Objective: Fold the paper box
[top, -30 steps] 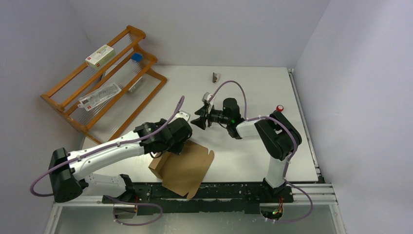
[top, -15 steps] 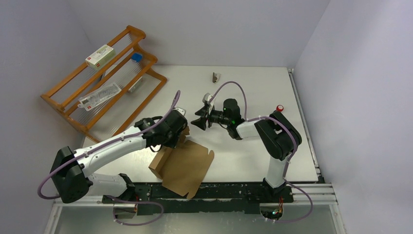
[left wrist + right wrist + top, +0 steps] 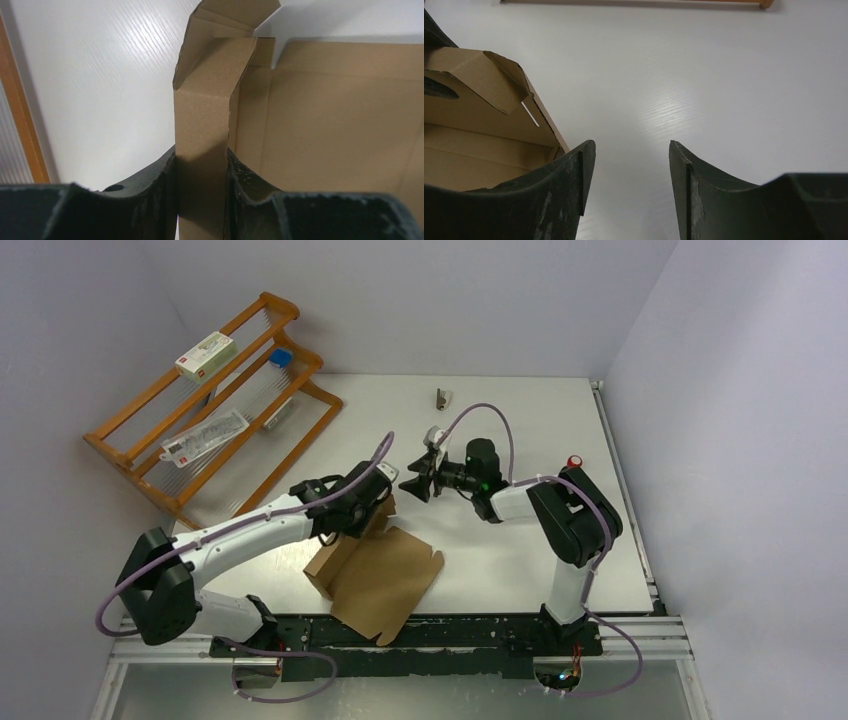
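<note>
White table (image 3: 520, 430) carries the paper box (image 3: 390, 580) near its front edge; left gripper (image 3: 200, 195) pinches its upright side flap (image 3: 202, 115), right gripper (image 3: 631, 165) hangs open and empty nearby. Fold squarely along the crease, without dragging the sheet

White links (image 3: 250, 537), black joints (image 3: 575, 525), scuffed black fingers (image 3: 559, 200) — looping purple cables (image 3: 485, 406)

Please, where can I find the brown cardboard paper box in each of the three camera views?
Top external: the brown cardboard paper box lies at lower centre.
Left wrist: it fills centre and right; one upright flap stands between the left fingers.
Right wrist: left side, around mid-height.
Shared landmark: the orange wooden rack, upper left from above, left edge in left wrist, top edge in right wrist.
</note>
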Controlling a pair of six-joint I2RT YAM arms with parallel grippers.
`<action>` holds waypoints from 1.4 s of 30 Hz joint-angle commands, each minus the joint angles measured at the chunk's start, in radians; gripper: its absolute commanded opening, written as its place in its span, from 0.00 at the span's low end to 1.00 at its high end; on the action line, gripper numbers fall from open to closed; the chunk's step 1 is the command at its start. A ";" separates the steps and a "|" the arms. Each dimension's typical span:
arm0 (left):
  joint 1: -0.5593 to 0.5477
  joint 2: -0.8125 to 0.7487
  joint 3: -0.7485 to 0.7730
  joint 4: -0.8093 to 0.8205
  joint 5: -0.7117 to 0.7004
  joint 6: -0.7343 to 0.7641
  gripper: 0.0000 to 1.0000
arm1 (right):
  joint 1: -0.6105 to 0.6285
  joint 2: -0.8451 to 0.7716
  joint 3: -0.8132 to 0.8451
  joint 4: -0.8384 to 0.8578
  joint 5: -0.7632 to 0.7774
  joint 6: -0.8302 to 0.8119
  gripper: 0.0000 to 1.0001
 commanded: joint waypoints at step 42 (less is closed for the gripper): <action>0.065 0.157 0.021 0.209 0.021 0.395 0.36 | -0.002 0.060 0.003 0.079 -0.262 0.026 0.59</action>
